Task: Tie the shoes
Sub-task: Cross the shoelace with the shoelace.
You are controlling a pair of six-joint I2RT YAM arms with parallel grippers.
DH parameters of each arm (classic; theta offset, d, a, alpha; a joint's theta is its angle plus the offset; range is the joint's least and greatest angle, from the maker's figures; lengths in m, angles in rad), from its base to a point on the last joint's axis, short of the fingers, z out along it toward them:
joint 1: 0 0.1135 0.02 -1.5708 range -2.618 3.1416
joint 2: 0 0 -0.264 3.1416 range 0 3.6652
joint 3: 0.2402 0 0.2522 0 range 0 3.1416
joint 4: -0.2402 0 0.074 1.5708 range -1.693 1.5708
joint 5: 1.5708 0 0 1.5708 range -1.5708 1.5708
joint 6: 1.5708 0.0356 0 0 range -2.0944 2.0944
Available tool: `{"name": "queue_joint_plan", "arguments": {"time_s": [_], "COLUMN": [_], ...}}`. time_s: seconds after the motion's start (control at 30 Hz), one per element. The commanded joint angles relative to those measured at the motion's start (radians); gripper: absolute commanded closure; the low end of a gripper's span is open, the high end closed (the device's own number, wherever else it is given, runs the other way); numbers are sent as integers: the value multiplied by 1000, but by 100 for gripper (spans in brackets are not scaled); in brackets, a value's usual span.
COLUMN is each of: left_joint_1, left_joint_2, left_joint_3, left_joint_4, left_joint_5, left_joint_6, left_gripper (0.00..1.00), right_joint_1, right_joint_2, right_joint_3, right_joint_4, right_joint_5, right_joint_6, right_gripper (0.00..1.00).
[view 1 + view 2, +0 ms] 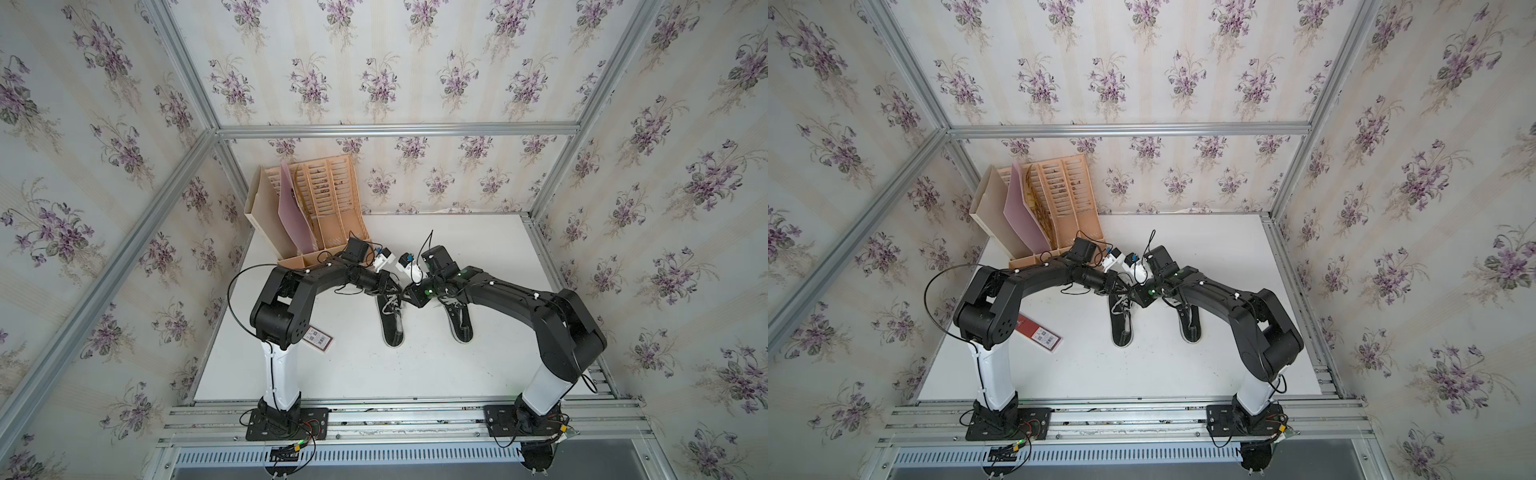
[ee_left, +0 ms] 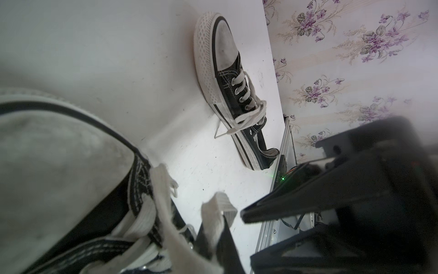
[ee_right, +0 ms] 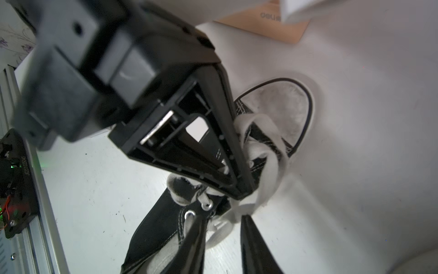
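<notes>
The shoes, two black sneakers with white toe caps, lie side by side mid-table: the left shoe (image 1: 392, 328) (image 1: 1122, 328) and the right shoe (image 1: 461, 328) (image 1: 1191, 328). Both grippers meet over the left shoe's laced front. My left gripper (image 2: 216, 227) (image 1: 395, 286) is shut on a flat white lace (image 2: 218, 206) of the left shoe (image 2: 71, 166). My right gripper (image 3: 221, 227) (image 1: 409, 293) stands just beside it, jaws apart, a slack lace loop (image 3: 219, 233) between them. The right shoe (image 2: 227, 83) has its laces loosely tangled.
A beige file organiser (image 1: 328, 199) with a pink folder stands at the table's back left. A red card with QR codes (image 1: 318, 338) lies near the left arm. Aluminium rails (image 1: 415, 409) border the table's front and right edges.
</notes>
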Motion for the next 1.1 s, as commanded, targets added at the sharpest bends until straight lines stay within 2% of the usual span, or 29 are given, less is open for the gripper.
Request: {"name": "queue_joint_plan", "arguments": {"time_s": [0.0, 0.2, 0.43, 0.83, 1.07], "left_joint_1": [10, 39, 52, 52, 52], "left_joint_2": [-30, -72, -82, -73, -70], "left_joint_3": [-26, -77, -113, -127, -125], "left_joint_4": [28, 35, 35, 63, 65], "left_joint_5": [-28, -60, -76, -87, -88], "left_joint_6": [-16, -27, -28, -51, -53], "left_gripper": [100, 100, 100, 100, 100], "right_joint_1": [-31, -108, -109, -100, -91], "right_joint_2": [-47, -113, -49, 86, 133], "right_joint_3": [-23, -160, -251, -204, -171], "right_joint_4": [8, 136, 259, 269, 259], "right_joint_5": [-54, -162, -264, -360, -391], "right_joint_6": [18, 78, 140, 112, 101], "right_gripper": [59, 55, 58, 56, 60]}}
